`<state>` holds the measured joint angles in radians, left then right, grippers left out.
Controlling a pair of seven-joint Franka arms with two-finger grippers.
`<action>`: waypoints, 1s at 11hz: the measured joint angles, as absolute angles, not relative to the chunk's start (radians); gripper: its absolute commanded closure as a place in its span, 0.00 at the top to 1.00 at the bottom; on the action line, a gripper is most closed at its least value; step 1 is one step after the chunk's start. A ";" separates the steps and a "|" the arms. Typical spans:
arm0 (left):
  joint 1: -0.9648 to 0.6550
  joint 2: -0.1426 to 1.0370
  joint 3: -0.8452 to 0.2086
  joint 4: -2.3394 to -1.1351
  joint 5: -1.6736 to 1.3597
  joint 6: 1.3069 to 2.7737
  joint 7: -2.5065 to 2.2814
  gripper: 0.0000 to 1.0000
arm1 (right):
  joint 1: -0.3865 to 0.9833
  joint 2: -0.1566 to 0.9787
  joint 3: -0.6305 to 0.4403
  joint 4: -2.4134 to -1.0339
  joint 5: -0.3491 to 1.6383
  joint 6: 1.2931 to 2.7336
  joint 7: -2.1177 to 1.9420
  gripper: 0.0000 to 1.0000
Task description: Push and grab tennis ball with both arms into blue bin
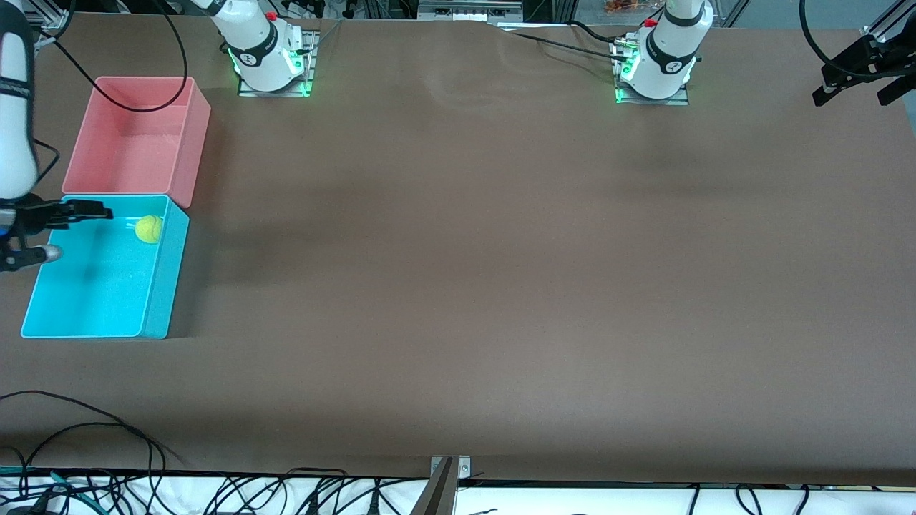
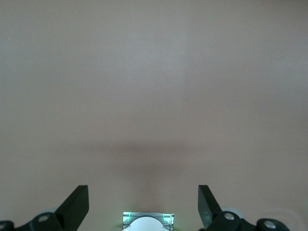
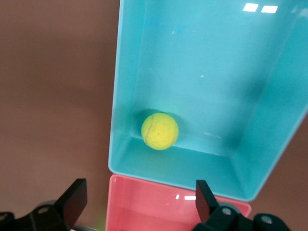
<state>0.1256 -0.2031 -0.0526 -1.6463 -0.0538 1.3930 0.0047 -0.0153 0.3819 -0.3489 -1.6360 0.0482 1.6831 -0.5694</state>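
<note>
The tennis ball [image 1: 149,229] lies inside the blue bin [image 1: 166,286], in the corner next to the pink bin. In the right wrist view the ball [image 3: 160,131] rests against the blue bin's wall [image 3: 216,72]. My right gripper [image 1: 68,232] is open and empty, hovering over the blue bin's rim at the right arm's end of the table, apart from the ball. In its own view the right gripper [image 3: 139,202] frames the pink bin's edge. My left gripper [image 2: 143,202] is open and empty, held high over bare table above its own base [image 2: 147,222]. It is at the top right corner of the front view.
The pink bin [image 1: 197,143] stands touching the blue bin, farther from the front camera, and also shows in the right wrist view [image 3: 144,207]. Arm bases [image 1: 268,61] [image 1: 655,68] stand along the table's back edge. Loose cables [image 1: 79,429] lie at the front edge.
</note>
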 measured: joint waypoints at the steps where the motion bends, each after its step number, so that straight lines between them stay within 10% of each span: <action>1: 0.125 -0.203 -0.053 -1.645 -0.054 1.393 0.005 1.00 | -0.014 0.380 -0.348 -1.582 0.048 1.645 -0.509 1.00; 11: 0.124 -0.197 -0.059 -1.640 -0.054 1.393 0.005 1.00 | -0.006 0.352 -0.265 -1.291 0.050 1.474 -0.373 1.00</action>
<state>0.1237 -0.1974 -0.0588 -1.6403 -0.0538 1.3930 0.0047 -0.0061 0.3523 -0.2647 -1.2910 0.0501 1.4741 -0.3728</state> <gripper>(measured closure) 0.000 0.000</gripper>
